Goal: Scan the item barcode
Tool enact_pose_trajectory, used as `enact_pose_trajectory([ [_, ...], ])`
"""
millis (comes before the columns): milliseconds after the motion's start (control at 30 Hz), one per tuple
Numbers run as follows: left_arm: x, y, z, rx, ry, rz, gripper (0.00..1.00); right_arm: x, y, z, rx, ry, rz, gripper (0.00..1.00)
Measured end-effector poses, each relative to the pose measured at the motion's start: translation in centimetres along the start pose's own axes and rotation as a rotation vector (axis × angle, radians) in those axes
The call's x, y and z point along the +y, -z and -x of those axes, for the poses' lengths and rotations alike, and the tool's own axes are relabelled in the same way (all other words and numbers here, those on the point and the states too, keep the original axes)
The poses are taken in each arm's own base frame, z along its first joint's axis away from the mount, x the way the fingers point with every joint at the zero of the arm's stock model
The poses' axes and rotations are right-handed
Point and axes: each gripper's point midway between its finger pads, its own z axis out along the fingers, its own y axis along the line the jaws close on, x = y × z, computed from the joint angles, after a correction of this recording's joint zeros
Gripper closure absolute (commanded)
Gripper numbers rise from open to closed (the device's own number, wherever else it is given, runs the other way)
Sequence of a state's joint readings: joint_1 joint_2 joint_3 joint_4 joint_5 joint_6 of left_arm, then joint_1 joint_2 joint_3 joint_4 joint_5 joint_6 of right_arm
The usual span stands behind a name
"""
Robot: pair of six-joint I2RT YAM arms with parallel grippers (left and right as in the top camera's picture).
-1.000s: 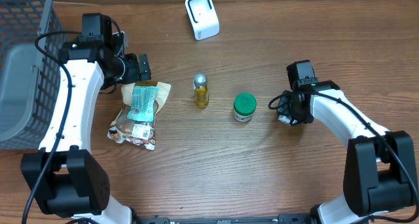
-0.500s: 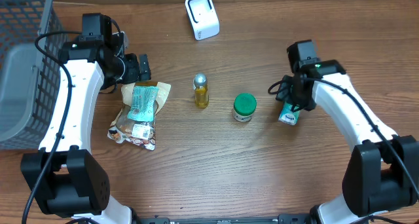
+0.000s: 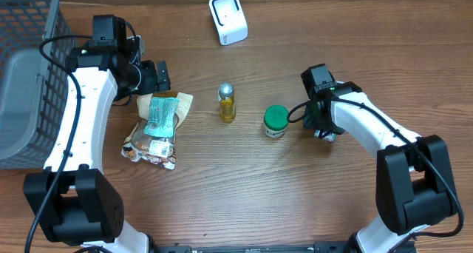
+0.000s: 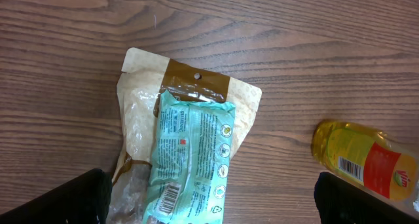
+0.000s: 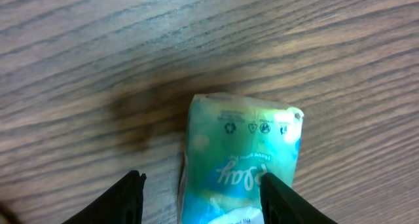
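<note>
I see the right gripper (image 5: 203,188) open around the teal packet (image 5: 242,145): one finger touches it, the other stands apart. The packet lies on the table (image 3: 244,179), just beside the jar (image 3: 276,121). The left gripper (image 3: 159,77) hangs wide open above the bags (image 4: 190,152).

I had bright, even light from above. The overhead view was sharp, with soft, short shadows on the table (image 3: 222,194). The left wrist view was crisp, its fingers (image 4: 72,198) dark at 5 and 7 o'clock. The right wrist view was soft: the packet (image 5: 242,158) was blurred, with a dim shadow at its 10 o'clock.
</note>
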State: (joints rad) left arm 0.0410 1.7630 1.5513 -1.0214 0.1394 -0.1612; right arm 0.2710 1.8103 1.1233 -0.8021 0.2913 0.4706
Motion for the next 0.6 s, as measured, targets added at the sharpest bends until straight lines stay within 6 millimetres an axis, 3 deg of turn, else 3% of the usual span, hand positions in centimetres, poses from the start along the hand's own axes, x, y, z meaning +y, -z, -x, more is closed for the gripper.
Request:
enact_pose_trajectory([
  [100,0.0,0.0,0.0,0.000,0.000,0.000,0.00,-0.2,-0.8,-0.4,-0.010,0.000,-0.009,0.62],
  [233,0.0,0.0,0.0,0.000,0.000,0.000,0.00,-0.5,-1.1,-0.5,-0.018,-0.002,-0.021,0.70],
  [367,0.0,0.0,0.0,0.000,0.000,0.000,0.00,-0.7,-1.1,-0.5,-0.023,-0.005,-0.032,0.96],
  [600,0.0,0.0,0.0,0.000,0.000,0.000,0.00,-1.0,-0.4,-0.9,0.034,-0.006,-0.021,0.96],
])
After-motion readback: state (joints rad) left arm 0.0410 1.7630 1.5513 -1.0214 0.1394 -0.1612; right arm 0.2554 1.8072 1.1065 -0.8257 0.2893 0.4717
